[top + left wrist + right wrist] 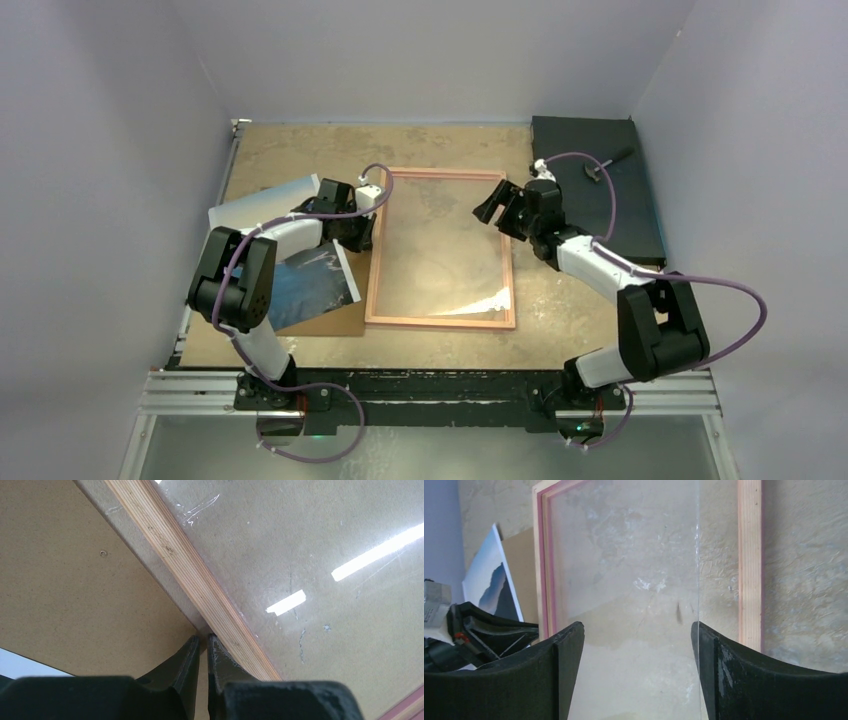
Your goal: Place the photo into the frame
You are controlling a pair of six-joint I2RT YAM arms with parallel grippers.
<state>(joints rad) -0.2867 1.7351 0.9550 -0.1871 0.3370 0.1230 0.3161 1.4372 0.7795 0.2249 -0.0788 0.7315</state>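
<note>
Lying outside the frame (440, 321), the photo (315, 285) rests on the brown backing board (342, 322) just to its left, partly under my left arm. Nothing is loaded yet: I judge the whole lift-and-lay is left to do. My left pincer (202, 639) is clenched at the frame's left rim, nothing visibly between its tips. My right pincer (638, 627) hangs spread wide above the pane. One photo, one frame, one board, two pincers.

White arms (290, 232) with black joints (purple cables (575, 154) looped alongside).
</note>
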